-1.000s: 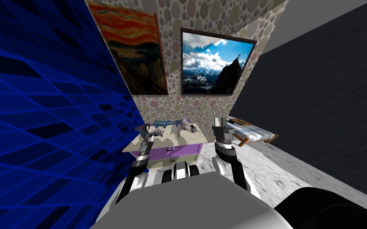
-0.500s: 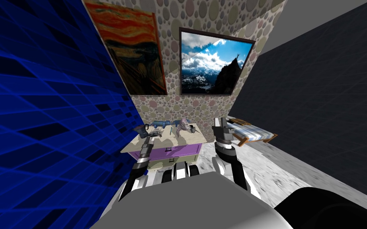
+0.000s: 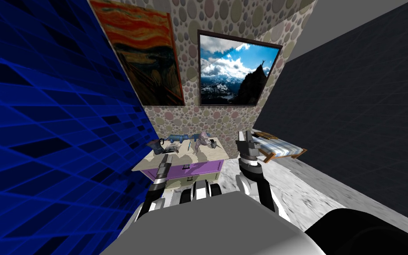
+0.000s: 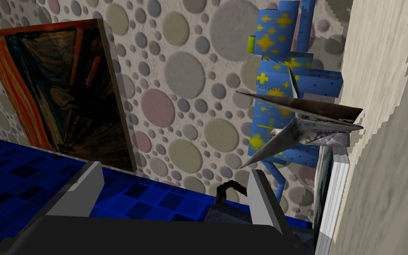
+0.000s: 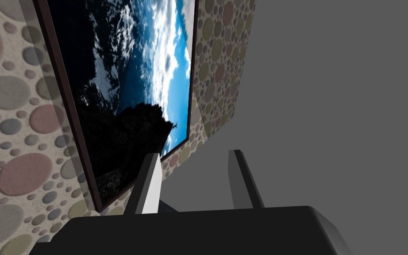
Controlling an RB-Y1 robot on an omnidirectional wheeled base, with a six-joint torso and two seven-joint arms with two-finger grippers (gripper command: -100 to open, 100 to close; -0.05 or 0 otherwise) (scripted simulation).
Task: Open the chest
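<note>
The chest (image 3: 198, 168), purple-fronted with a pale grained top, stands against the dotted wall, with the left gripper (image 3: 168, 156) over its front edge. The left wrist view shows that gripper's blades spread wide and empty, close to a blue yellow-starred toy (image 4: 287, 88) and a sharp-winged grey figure (image 4: 305, 126); the right gripper (image 3: 244, 136) is raised beside the chest, blades parted on nothing

text: none legible | labels, brands: none legible | numbers, signs: none legible | nearest thing to marks: yellow crosses and dots on the blue toy (image 4: 282, 71), a printed pattern, not lettering
</note>
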